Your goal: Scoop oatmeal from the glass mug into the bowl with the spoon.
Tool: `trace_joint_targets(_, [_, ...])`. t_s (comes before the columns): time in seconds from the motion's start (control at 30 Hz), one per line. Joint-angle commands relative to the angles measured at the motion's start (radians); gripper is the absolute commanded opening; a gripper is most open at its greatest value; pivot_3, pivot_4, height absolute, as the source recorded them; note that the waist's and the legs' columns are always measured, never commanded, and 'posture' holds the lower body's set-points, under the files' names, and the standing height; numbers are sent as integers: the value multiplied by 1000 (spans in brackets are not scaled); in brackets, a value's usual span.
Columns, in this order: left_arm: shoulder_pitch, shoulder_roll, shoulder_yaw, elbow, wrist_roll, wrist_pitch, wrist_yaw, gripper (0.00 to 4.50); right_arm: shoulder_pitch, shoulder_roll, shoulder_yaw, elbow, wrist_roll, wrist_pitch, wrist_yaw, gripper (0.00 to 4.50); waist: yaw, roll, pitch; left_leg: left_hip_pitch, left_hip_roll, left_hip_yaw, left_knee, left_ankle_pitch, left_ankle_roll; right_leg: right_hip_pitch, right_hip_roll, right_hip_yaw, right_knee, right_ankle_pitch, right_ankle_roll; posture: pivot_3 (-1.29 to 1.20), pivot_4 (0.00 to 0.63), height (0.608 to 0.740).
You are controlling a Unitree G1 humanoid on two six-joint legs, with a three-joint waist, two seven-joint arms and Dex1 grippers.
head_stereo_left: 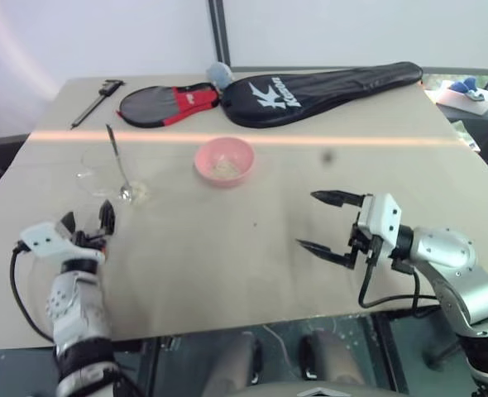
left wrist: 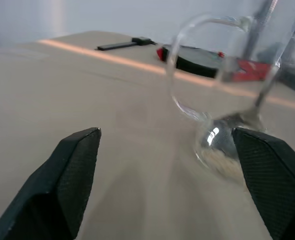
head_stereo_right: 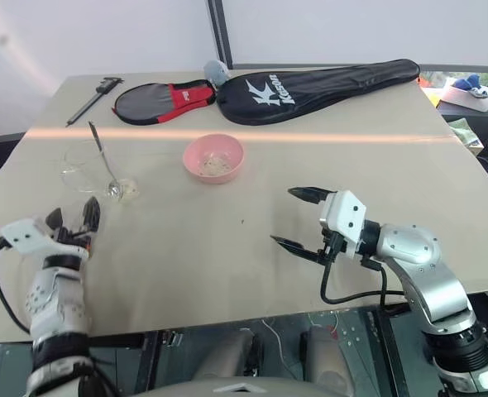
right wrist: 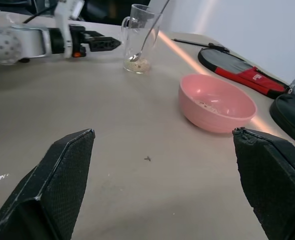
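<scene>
Two tools, left tool point(head_stereo_left: 85, 222) and right tool point(head_stereo_left: 327, 223), stand wide open and hold nothing. Seen from the head, the mug point(head_stereo_left: 103, 169) sits on the bench point(head_stereo_left: 252, 248) at about one o'clock of the left tool, spoon point(head_stereo_left: 117, 161) leaning inside, a little oatmeal point(right wrist: 137, 65) apparently left at the bottom. At three o'clock of the mug is the bowl point(head_stereo_left: 224, 160), flakes inside. To scoop well, pinch the handle high, steady the mug, and lift level.

Lighting was uneven but bright. A pale orange streak of glare crossed the beige worktop point(head_stereo_left: 252, 248) from side to side. The clear glass mug point(left wrist: 222, 100) appeared blurred and out of focus in the left wrist view.
</scene>
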Motion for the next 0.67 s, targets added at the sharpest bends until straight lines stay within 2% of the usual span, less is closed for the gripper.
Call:
trace_joint_targets(0.03, [114,17,-36,-253,-39,83,-53,4423,33,-20,-65,2,2,-3,-27,4500,8,0,0,0,0,0,0,0,0,0,0,0,0,0,0,0,150,740])
trace_joint_targets(0.17, [249,58,-111,-509,-58,194,-114,4423,92,-52,-128,98,-40,-58,-39,4500,28,0,0,2,0,0,0,-2,2,4,-2,-2,-3,0,0,0,150,740])
trace_joint_targets(0.27, [306,100,-156,-607,-55,270,-146,4423,89,-74,-172,196,-58,-98,-39,4500,27,3,1,5,0,0,0,-5,7,9,-3,-3,-7,0,0,0,150,740])
trace_joint_targets(0.47, [348,156,-210,-692,-52,351,-218,4423,9,-113,-209,387,-102,-181,-29,4500,24,6,3,10,0,0,-4,-4,5,13,-2,-2,-10,0,0,0,150,740])
trace_joint_targets(0.67, [368,164,-206,-724,-54,377,-244,4423,-16,-127,-207,398,-91,-190,-6,4500,26,6,3,9,0,0,-8,-3,5,13,-1,-2,-13,0,0,0,150,740])
